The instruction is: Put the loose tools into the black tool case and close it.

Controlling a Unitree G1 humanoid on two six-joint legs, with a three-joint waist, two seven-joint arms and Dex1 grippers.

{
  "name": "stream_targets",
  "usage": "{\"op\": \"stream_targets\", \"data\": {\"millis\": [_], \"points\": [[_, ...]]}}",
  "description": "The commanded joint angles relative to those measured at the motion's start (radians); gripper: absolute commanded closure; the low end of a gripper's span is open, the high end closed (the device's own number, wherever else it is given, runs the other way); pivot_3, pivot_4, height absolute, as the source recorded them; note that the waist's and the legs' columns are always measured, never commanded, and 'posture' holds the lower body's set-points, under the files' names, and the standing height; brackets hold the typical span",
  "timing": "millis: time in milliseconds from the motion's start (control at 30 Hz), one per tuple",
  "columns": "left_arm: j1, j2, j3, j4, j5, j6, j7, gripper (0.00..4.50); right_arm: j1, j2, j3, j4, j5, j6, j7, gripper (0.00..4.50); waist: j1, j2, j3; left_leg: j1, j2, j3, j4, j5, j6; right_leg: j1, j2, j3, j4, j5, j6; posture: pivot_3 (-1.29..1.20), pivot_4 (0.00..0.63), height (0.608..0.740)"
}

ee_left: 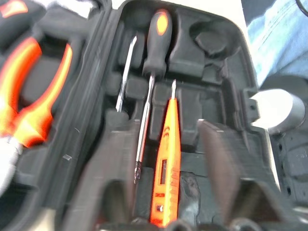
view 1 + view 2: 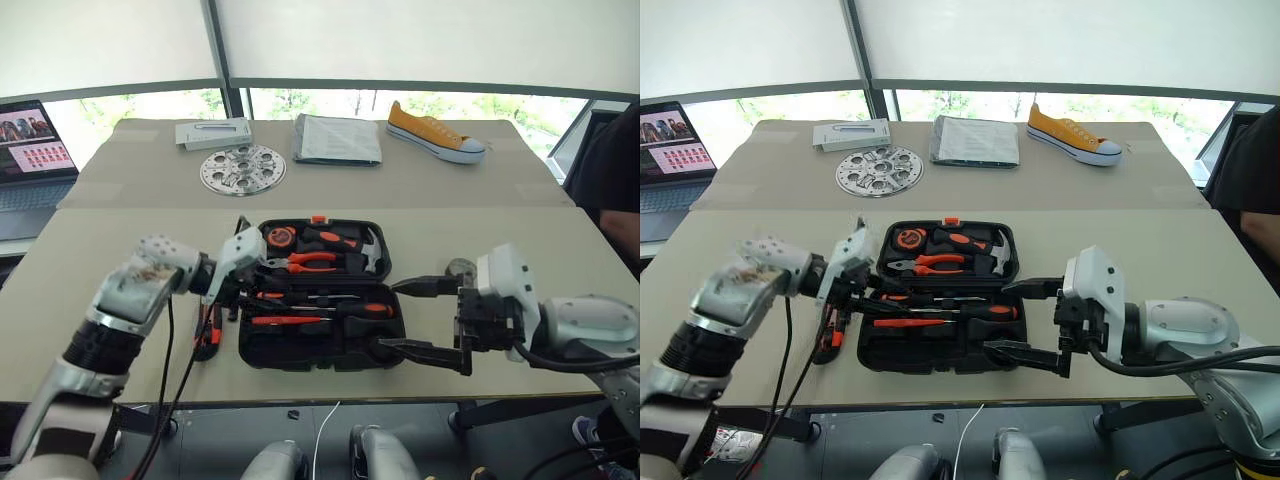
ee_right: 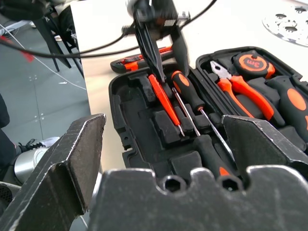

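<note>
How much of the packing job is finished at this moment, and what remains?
Done: two screwdrivers and the orange screwdriver lie in the open case. In hand: nothing visibly; the left gripper hovers at the case's left edge, the right gripper waits open at its right. Left: the knife on the table left of the case, the tape roll on its right, then closing the case.

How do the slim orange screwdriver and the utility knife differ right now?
The slim orange screwdriver lies inside the open case; the utility knife lies on the table, left of the case. The screwdriver is all orange; the knife is orange and black. Both lie flat.
</note>
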Motion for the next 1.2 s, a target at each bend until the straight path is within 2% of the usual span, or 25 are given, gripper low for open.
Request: {"op": "stream_targets", "data": {"millis": [33,67,400,833,1067,1200], "points": [[0.012,-0.012,0.029,-0.015,-0.009,-0.027,0.045,4.2,0.0,0.0,-0.017,-0.014,0.001,-0.027,-0.001,0.0,0.002,0.0,0.0,0.0,0.0,0.0,0.0,0.0,0.0,0.0,0.0,0.0,0.0,0.0,0.0,0.0,0.15,0.74],[0.025,-0.015,0.028,-0.017,-0.011,-0.031,0.05,4.44,0.0,0.0,-0.016,-0.015,0.002,-0.025,-0.003,0.0,0.002,0.0,0.0,0.0,0.0,0.0,0.0,0.0,0.0,0.0,0.0,0.0,0.0,0.0,0.0,0.0,0.15,0.74],[0.099,-0.014,-0.025,0.001,0.051,-0.123,0.087,4.44,0.015,-0.003,-0.019,-0.021,0.003,-0.023,-0.005,0.0,0.001,0.0,0.0,0.0,0.0,0.0,0.0,0.0,0.0,0.001,0.0,0.0,0.0,0.0,0.0,0.0,0.15,0.74],[0.16,0.04,0.004,0.004,0.051,-0.206,0.069,4.44,0.011,0.003,-0.009,-0.012,-0.002,-0.026,-0.007,0.0,-0.001,0.0,0.0,0.003,0.0,0.0,-0.001,0.0,0.0,0.002,0.0,0.001,0.0,0.0,0.0,0.0,0.15,0.74],[0.148,0.011,0.101,-0.042,-0.054,-0.192,0.083,4.44,0.004,0.007,0.003,-0.003,-0.011,-0.035,0.001,0.0,0.002,0.0,0.0,0.002,0.0,0.0,-0.001,0.0,0.0,0.002,0.0,0.0,0.0,0.0,0.0,0.0,0.15,0.74],[0.185,0.047,0.235,-0.108,-0.14,-0.072,0.153,4.44,-0.026,0.004,0.025,0.027,-0.029,-0.048,0.028,0.0,-0.001,0.0,0.0,0.002,0.0,0.0,-0.001,0.0,0.0,0.001,0.0,0.0,0.0,0.0,0.0,0.0,0.15,0.74]]}}
